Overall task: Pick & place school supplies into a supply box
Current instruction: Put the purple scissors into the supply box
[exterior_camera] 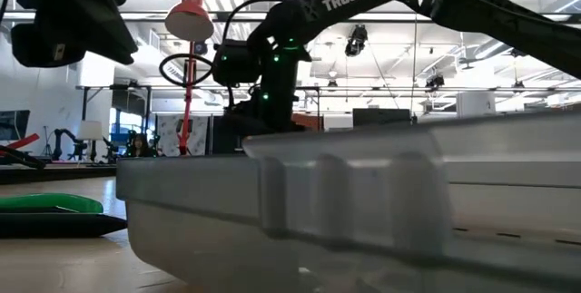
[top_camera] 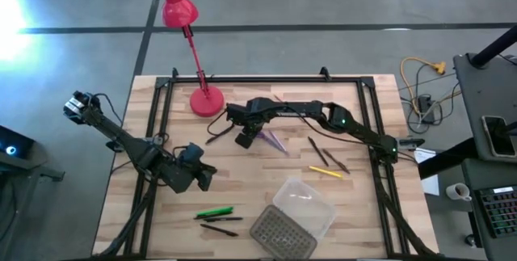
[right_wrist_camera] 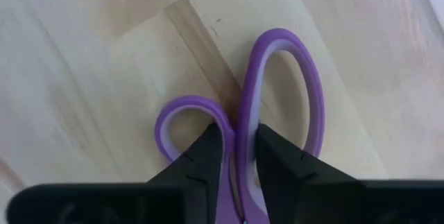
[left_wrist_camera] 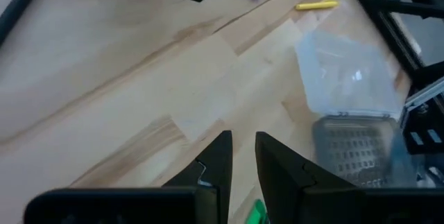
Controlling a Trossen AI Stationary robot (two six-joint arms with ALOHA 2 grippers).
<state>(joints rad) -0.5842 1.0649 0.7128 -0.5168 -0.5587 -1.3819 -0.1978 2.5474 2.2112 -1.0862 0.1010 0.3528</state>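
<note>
Only the right wrist view showed the grip plainly: the right gripper (right_wrist_camera: 239,156) had its two fingers pinched on the purple scissors (right_wrist_camera: 277,106) where the two handle loops met, the scissors lying flat on the wooden table (right_wrist_camera: 83,78). From the high view the same gripper (top_camera: 247,136) sat near the table's middle, just in front of the red lamp (top_camera: 194,47), and part of the purple scissors (top_camera: 275,141) showed beside it.

The left wrist view showed the left gripper (left_wrist_camera: 241,156) above bare wood, its jaws nearly together with a narrow gap and nothing between them. In the high view this gripper (top_camera: 202,178) hung over the left half of the table.

The box (top_camera: 305,203) lay open at the front of the table, its clear tray beside its grey gridded lid (top_camera: 279,230). Nothing could be seen inside the tray in the high or left wrist views. The low view was mostly filled by the box's wall (exterior_camera: 363,202).

Supplies lay loose on the wood: a green marker (top_camera: 214,212) and dark pens (top_camera: 218,225) left of the box, a yellow pencil (top_camera: 325,172) and dark pens (top_camera: 327,157) behind it to the right.
</note>
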